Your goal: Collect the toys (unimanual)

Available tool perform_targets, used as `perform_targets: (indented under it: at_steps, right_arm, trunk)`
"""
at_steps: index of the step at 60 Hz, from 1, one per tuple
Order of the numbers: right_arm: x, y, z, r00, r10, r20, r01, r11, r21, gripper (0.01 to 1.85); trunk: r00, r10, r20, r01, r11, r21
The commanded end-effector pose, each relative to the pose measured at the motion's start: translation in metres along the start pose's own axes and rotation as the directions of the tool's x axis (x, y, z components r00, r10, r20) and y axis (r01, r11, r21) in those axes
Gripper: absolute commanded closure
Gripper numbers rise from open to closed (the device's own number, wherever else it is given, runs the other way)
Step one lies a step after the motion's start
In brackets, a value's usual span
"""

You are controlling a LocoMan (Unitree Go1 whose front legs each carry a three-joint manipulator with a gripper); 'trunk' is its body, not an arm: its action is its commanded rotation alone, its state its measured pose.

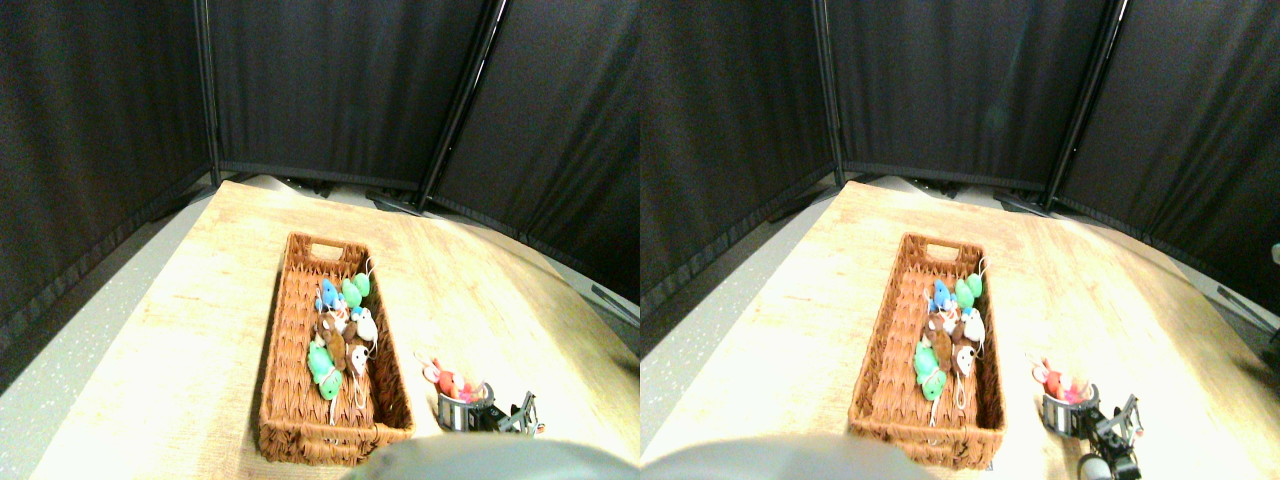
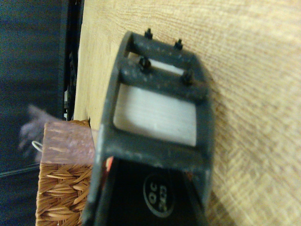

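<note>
Right end effector (image 1: 500, 414): dark open-frame jaws and a silver cuff, low over the desk (image 1: 180, 350) at the near right, just right of the basket (image 1: 290, 330). We cannot tell whether its jaws are parted or closed, nor whether they have hold of anything. In the wrist view one jaw frame fills the middle, black, ribbed with small studs, over pale wood grain.

Red-pink toy (image 1: 447, 379): small soft plush with pale ears, lying on the desk outside the basket, just beside the end effector's cuff; contact is unclear to us.

Basket: long, rectangular, brown woven wicker, with a handle slot cut in its far end. Its woven corner (image 2: 61, 188) shows in the wrist view beside the jaw.

Toys in the basket, clustered along its right side: blue toy (image 1: 327, 295), two green toys (image 1: 355, 289) at the far end, white toy (image 1: 366, 325), brown toy (image 1: 331, 342), another green toy (image 1: 322, 368) nearest us; white string tails trail among them.

Desk: light wood, grained. Black fabric panels (image 1: 340, 90) stand behind it.
</note>
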Motion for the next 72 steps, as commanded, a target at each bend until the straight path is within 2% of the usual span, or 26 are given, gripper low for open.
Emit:
perform_targets:
  at_steps: [1, 6, 7, 12, 13, 14, 15, 18, 25, 30, 31, 38, 45, 49, 51, 54, 57, 64, 65, 66, 67, 72]
  right_arm:
    - [0.005, -0.002, 0.007, 1.0, -0.004, 0.027, 0.004, 1.0, -0.022, 0.92]
    - [0.008, -0.004, 0.008, 0.999, -0.022, 0.037, 0.022, 1.0, -0.018, 0.91]
    - [0.009, -0.005, 0.007, 0.998, -0.023, 0.061, 0.023, 1.0, -0.009, 0.96]
    - [0.01, -0.005, 0.006, 0.997, -0.019, 0.069, 0.019, 1.0, 0.002, 1.12]
    - [0.012, -0.006, 0.006, 0.997, 0.001, 0.08, 0.002, 0.999, -0.037, 1.44]
    - [0.012, -0.006, 0.006, 0.997, 0.001, 0.08, 0.002, 0.999, -0.037, 1.44]
    - [0.012, -0.005, 0.005, 0.995, 0.004, 0.103, 0.002, 0.998, -0.059, 1.59]
    - [0.011, -0.001, 0.001, 0.986, 0.005, 0.169, 0.015, 0.993, -0.118, 1.78]
    - [0.012, 0.006, -0.003, 0.981, 0.027, 0.192, 0.005, 0.986, -0.166, 1.77]
    - [0.013, 0.009, -0.004, 0.979, 0.056, 0.198, -0.031, 0.992, -0.126, 1.78]
    - [0.013, 0.012, -0.004, 0.977, 0.09, 0.194, -0.061, 0.987, -0.152, 1.76]
    - [0.014, 0.019, -0.006, 0.975, 0.137, 0.177, -0.101, 0.975, -0.199, 1.73]
    - [0.01, 0.036, -0.013, 0.963, 0.199, 0.181, -0.143, 0.949, -0.281, 1.7]
    - [0.009, 0.042, -0.015, 0.958, 0.229, 0.175, -0.179, 0.949, -0.258, 1.73]
    - [0.008, 0.047, -0.017, 0.956, 0.253, 0.151, -0.2, 0.932, -0.301, 1.73]
    - [0.006, 0.051, -0.018, 0.955, 0.256, 0.153, -0.201, 0.932, -0.303, 1.74]
    - [0.003, 0.059, -0.02, 0.946, 0.286, 0.15, -0.232, 0.925, -0.303, 1.75]
    - [-0.002, 0.073, -0.024, 0.937, 0.327, 0.125, -0.281, 0.916, -0.286, 1.74]
    - [-0.002, 0.076, -0.024, 0.932, 0.344, 0.119, -0.298, 0.909, -0.293, 1.75]
    - [-0.002, 0.076, -0.024, 0.932, 0.344, 0.119, -0.298, 0.909, -0.293, 1.75]
    - [-0.003, 0.08, -0.024, 0.925, 0.36, 0.122, -0.306, 0.896, -0.322, 1.75]
    - [-0.005, 0.086, -0.025, 0.919, 0.373, 0.129, -0.31, 0.884, -0.349, 1.74]
  trunk:
    - [0.9995, 0.013, -0.029, -0.013, 0.9998, -0.015]
    - [0.9995, 0.013, -0.028, -0.014, 0.9998, -0.013]
    - [0.9995, 0.013, -0.028, -0.014, 0.9998, -0.013]
    - [0.9995, 0.014, -0.028, -0.014, 0.9998, -0.013]
    - [0.9995, 0.014, -0.028, -0.014, 0.9998, -0.013]
    - [0.9995, 0.014, -0.028, -0.014, 0.9998, -0.013]
    - [0.9995, 0.014, -0.026, -0.015, 0.9998, -0.015]
    - [0.9995, 0.015, -0.028, -0.016, 0.9998, -0.015]
    - [0.9995, 0.016, -0.025, -0.017, 0.9997, -0.017]
    - [0.9996, 0.014, -0.026, -0.014, 0.9998, -0.017]
    - [0.9996, 0.013, -0.025, -0.014, 0.9997, -0.018]
    - [0.9996, 0.013, -0.023, -0.013, 0.9997, -0.019]
    - [0.9997, 0.013, -0.019, -0.013, 0.9997, -0.021]
    - [0.9998, 0.013, -0.018, -0.013, 0.9997, -0.02]
    - [0.9998, 0.012, -0.016, -0.012, 0.9997, -0.02]
    - [0.9998, 0.012, -0.016, -0.012, 0.9997, -0.02]
    - [0.9999, 0.009, -0.013, -0.01, 0.9997, -0.02]
    - [0.9999, 0.009, -0.009, -0.009, 0.9998, -0.018]
    - [0.9999, 0.009, -0.009, -0.009, 0.9998, -0.018]
    - [0.9999, 0.009, -0.009, -0.009, 0.9998, -0.018]
    - [0.9999, 0.009, -0.009, -0.009, 0.9998, -0.018]
    - [0.9999, 0.009, -0.006, -0.009, 0.9998, -0.018]
